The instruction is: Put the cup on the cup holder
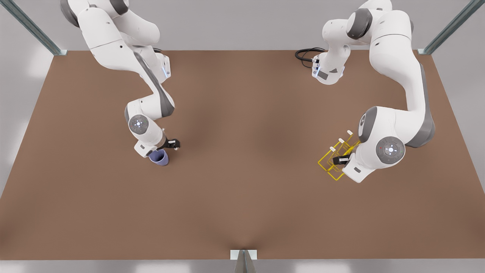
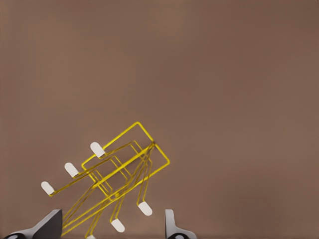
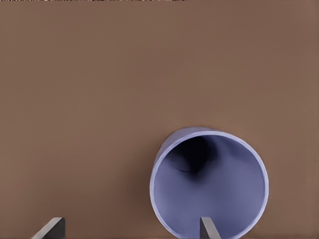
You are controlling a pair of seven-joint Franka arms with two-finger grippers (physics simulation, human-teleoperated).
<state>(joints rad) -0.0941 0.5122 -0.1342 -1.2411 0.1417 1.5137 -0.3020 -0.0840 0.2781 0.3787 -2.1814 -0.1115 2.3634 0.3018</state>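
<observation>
The lavender-blue cup (image 1: 159, 157) stands upright on the brown table at the front view's left, its mouth open toward the right wrist camera (image 3: 209, 184). My right gripper (image 1: 167, 146) (image 3: 129, 226) hovers over it, open, with one fingertip (image 3: 205, 226) over the cup's mouth and the other outside the rim. At the front view's right lies the yellow wire cup holder (image 1: 330, 165) (image 2: 127, 167) with white-capped prongs. My left gripper (image 1: 341, 159) (image 2: 110, 219) is just above it, open, its fingers either side of the prongs' wires. The arm hides part of the holder in the front view.
The brown table (image 1: 242, 151) stretches wide between the two arms. A black cable (image 1: 305, 55) loops near the far edge by the arm at the front view's right. Metal frame posts stand at the far corners, and a small bracket (image 1: 243, 254) sits at the near edge.
</observation>
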